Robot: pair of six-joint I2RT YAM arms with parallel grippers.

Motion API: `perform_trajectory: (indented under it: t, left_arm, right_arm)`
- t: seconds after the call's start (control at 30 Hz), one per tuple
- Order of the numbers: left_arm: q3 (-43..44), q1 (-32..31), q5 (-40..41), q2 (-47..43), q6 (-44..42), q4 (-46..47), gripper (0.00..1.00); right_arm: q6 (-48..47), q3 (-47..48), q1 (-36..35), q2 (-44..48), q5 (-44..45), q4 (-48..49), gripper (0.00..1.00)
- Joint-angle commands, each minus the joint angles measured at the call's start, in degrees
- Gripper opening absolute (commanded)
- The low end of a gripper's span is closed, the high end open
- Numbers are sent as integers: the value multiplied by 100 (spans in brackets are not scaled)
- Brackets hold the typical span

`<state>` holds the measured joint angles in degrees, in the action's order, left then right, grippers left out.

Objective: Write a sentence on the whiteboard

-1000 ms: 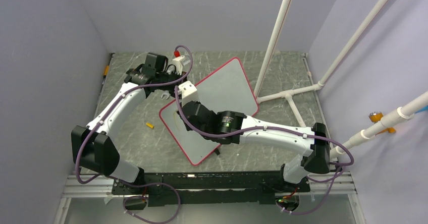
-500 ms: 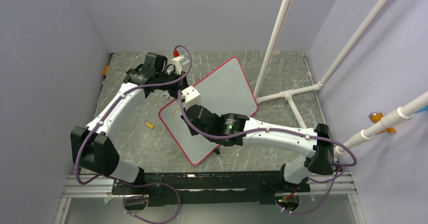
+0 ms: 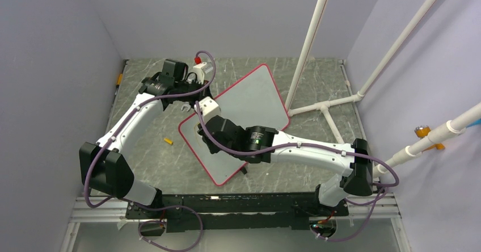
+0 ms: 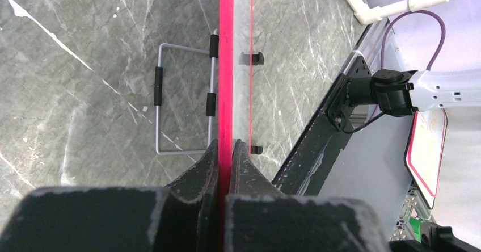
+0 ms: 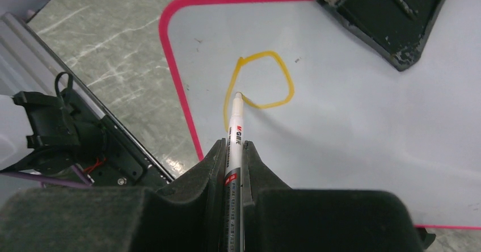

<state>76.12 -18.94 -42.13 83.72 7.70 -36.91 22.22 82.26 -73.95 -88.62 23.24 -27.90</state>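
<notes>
The whiteboard (image 3: 252,101), pale grey with a red-pink rim, stands tilted on the table. My left gripper (image 3: 192,103) is shut on its rim (image 4: 226,64), seen edge-on in the left wrist view between the jaws (image 4: 227,150). My right gripper (image 3: 202,128) is shut on a slim white marker pen (image 5: 234,133). The pen's tip touches the board near its left corner. Of the sentence, one orange-yellow looped stroke (image 5: 258,54) shows, like a first letter. The left gripper's black fingers (image 5: 391,19) hold the board's upper edge in the right wrist view.
A small yellow pen cap (image 3: 168,141) lies on the table left of the board. A wire stand (image 4: 170,99) with black sleeves sits behind the board. White pipes (image 3: 309,42) rise at the right. The red piece at the back is the cable connector on my left wrist.
My right gripper with the pen has shifted slightly along the board's left corner, first right, then back left. The left arm and the board have not moved.
</notes>
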Motion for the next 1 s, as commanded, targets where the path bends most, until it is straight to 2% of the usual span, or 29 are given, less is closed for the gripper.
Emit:
perform_trajectory:
  t: [0.0, 0.27, 0.97]
  left_arm:
    - [-26, 39, 1149, -242, -580, 540, 0]
    - [-35, 39, 1166, -260, -587, 545, 0]
    - [-43, 39, 1222, -351, -609, 528, 0]
  right_arm:
    - [-144, 375, 16, -195, -40, 443, 0]
    - [-183, 508, 22, -307, 140, 340, 0]
    - [207, -502, 19, 190, 320, 144, 0]
